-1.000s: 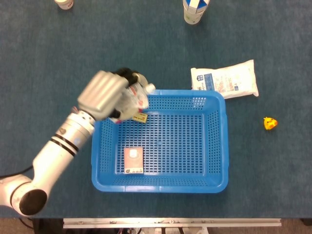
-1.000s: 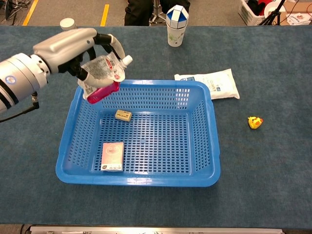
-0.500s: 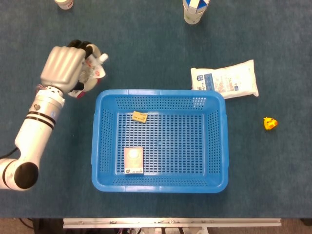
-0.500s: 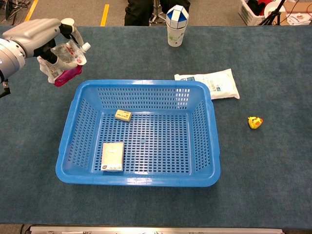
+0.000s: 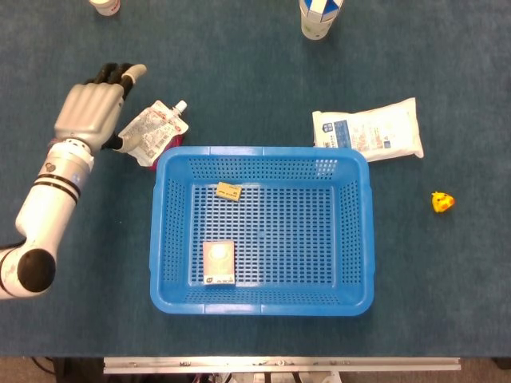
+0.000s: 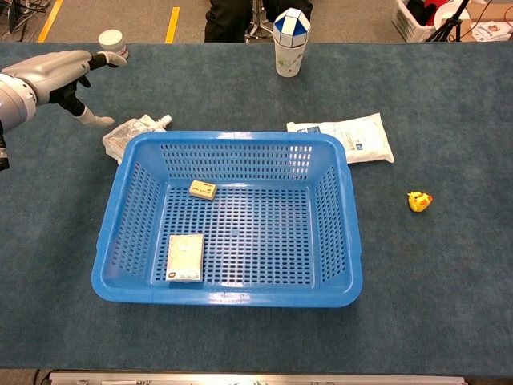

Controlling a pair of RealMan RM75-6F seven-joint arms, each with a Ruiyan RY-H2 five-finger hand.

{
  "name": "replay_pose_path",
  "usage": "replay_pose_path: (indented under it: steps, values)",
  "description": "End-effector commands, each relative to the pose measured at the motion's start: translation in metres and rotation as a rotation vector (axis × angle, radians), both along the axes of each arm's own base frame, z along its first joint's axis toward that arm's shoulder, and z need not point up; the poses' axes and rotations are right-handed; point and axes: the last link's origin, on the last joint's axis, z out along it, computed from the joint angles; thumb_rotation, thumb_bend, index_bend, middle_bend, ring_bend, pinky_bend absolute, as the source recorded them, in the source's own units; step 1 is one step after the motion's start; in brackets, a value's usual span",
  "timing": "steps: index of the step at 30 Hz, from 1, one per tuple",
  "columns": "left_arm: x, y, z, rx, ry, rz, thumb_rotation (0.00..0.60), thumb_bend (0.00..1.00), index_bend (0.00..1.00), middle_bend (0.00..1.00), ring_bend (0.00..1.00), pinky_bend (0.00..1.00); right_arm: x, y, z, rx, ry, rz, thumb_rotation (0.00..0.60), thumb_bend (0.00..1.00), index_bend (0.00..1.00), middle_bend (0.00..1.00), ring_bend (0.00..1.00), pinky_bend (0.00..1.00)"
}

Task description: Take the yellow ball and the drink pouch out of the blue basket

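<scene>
Lying flat on the blue worktop in the head view, the drink pouch rests just outside the far-left corner of the blue basket, its cap pointing away from the robot. The left hand is beside the pouch with fingers spread and nothing in its grasp; whether the thumb touches the pouch cannot be told. The yellow ball sits on the worktop well to the right of the basket. Inside the basket lie a small tan block near the far wall and a flat card box near the front left. A white packet lies by the basket's far-right corner, and a cup and a small jar stand at the far edge.

Seen from the chest view, the left hand is released, fingers extended, just left of the drink pouch, which is partly hidden behind the basket rim. The yellow ball stays clear of the basket at right. The right hand appears in neither view.
</scene>
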Motion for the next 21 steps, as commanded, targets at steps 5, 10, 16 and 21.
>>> replay_pose_path:
  steps: [5,10,16,21]
  values:
    - [-0.007,-0.032,0.018,0.073,-0.001,-0.042,0.600,0.27,0.13,0.12,0.03,0.22,-0.003,0.020,0.010,-0.070,0.034,0.007,0.600,0.22,0.06,0.28,0.16,0.37]
    - [-0.017,-0.061,0.031,0.165,-0.002,-0.064,0.600,0.27,0.16,0.14,0.04,0.22,-0.006,0.034,0.009,-0.100,0.024,0.011,0.600,0.22,0.06,0.28,0.16,0.37]
    - [-0.037,-0.103,0.046,0.254,0.017,-0.058,0.600,0.27,0.17,0.14,0.04,0.22,-0.016,0.049,0.006,-0.145,0.017,-0.003,0.600,0.22,0.06,0.28,0.16,0.37]
    - [-0.055,-0.132,0.057,0.276,0.029,0.003,0.600,0.27,0.18,0.15,0.04,0.22,-0.024,0.058,0.001,-0.146,0.011,-0.036,0.600,0.22,0.06,0.28,0.16,0.37]
